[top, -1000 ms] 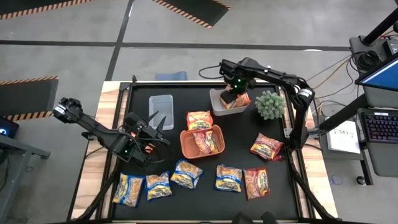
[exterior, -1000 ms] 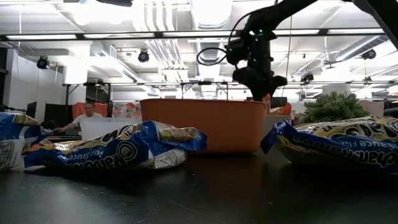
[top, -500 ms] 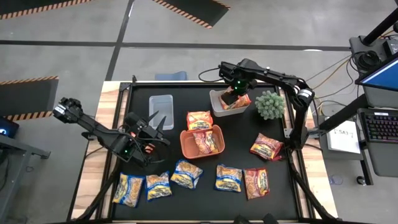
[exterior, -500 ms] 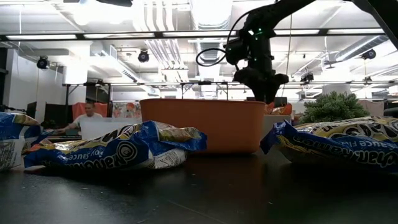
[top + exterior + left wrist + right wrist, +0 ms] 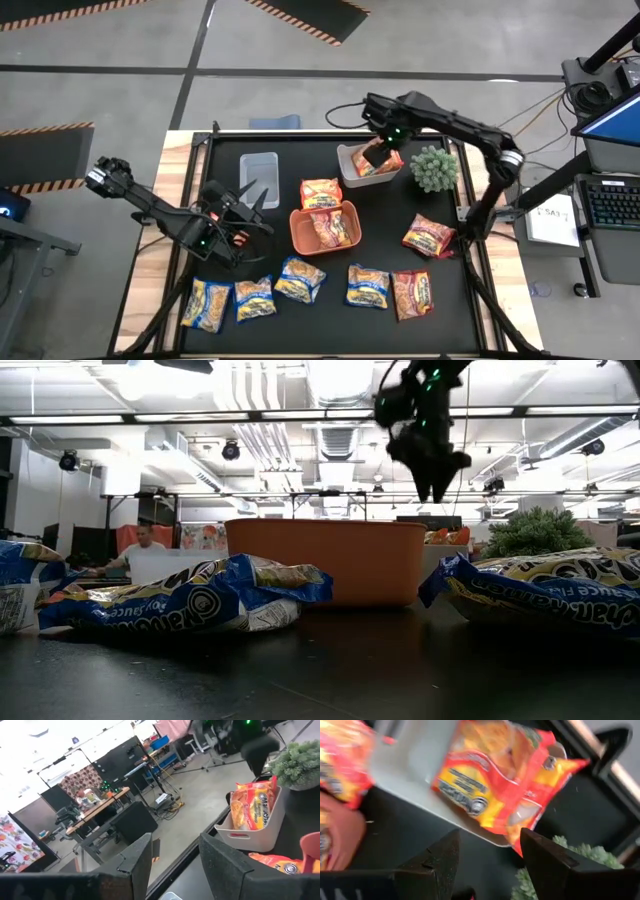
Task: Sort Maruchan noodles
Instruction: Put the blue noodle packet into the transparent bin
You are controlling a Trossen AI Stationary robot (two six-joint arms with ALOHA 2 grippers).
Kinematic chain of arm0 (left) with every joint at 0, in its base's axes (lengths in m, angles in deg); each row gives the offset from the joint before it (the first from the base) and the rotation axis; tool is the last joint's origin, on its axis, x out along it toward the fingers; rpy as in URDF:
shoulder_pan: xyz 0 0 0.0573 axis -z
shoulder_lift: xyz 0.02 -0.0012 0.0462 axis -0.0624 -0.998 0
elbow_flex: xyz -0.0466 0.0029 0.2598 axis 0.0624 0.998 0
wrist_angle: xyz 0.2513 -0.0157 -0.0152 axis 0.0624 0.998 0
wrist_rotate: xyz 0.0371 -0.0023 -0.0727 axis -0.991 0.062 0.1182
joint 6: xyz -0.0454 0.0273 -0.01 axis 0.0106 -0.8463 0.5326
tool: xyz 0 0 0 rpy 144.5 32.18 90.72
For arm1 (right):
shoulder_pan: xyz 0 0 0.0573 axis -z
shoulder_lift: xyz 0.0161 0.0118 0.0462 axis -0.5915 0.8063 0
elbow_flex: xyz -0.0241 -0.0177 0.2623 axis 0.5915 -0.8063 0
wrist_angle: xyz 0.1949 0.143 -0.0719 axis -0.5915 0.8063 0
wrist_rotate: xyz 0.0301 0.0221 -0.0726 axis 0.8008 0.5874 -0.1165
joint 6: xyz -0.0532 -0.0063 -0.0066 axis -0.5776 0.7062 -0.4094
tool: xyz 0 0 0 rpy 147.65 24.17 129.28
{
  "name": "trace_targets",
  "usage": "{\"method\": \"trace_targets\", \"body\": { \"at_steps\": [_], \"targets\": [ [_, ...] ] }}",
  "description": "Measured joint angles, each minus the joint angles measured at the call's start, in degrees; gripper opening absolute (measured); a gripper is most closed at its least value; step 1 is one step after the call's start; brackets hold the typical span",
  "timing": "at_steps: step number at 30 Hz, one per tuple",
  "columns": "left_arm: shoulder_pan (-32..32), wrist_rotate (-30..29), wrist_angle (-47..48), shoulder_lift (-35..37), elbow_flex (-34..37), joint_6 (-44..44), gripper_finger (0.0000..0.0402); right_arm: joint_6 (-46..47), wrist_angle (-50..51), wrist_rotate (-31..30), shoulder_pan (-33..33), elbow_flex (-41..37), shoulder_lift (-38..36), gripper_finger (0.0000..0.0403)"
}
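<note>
Maruchan noodles lie over the black table: several blue-and-yellow packets along the near edge, a red one at the right, another near the front. Two orange packets sit in the white bin, their upper ends sticking out over the rim. Another orange packet leans on the orange bin, which holds one more. My right gripper hangs open and empty above the white bin. My left gripper waits open at the table's left, beside the clear bin.
A small green potted plant stands just right of the white bin. In the low view the orange bin fills the middle, with blue packets close in front. A person sits in the room beyond the table.
My right gripper has let go of an orange packet in the white bin and has risen clear of it, moving a little toward the right. The packet stays in the bin, sticking out over its rim. My left arm has kept still.
</note>
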Motion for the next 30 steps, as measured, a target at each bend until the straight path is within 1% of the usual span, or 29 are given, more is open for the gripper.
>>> {"method": "trace_targets", "body": {
  "at_steps": [2, 6, 9, 13, 16, 22, 30],
  "targets": [
    [0.0, 1.3, 0.0, 0.0, 0.0, 0.0, 0.0146, -1.5, -4.6, 0.1, -1.9, -3.4, -3.9, 0.0194],
    [0.0, 1.4, -0.2, 0.0, 0.0, 0.4, 0.0146, -1.8, -15.8, 0.2, -7.2, -13.1, -12.6, 0.0194],
    [0.0, 1.7, -0.5, 0.0, 0.0, 0.9, 0.0146, -2.2, -26.6, 0.3, -12.2, -22.1, -19.4, 0.0194],
    [0.0, 4.5, -2.3, 0.0, 0.0, 1.0, 0.0146, -2.5, -43.3, 0.6, -18.2, -34.4, -27.2, 0.0194],
    [0.0, 6.7, -3.8, 0.0, 0.0, 2.4, 0.0146, -3.2, -52.2, 0.6, -21.6, -42.1, -31.5, 0.0194],
    [0.0, 12.7, -4.1, -0.6, 0.0, 8.7, 0.0146, -5.0, -64.5, 0.6, -25.3, -53.2, -37.9, 0.0194],
    [0.0, 20.8, -4.5, -3.7, 0.0, 13.8, 0.0146, -6.3, -74.2, 0.6, -26.6, -62.3, -43.7, 0.0194]
  ]
}}
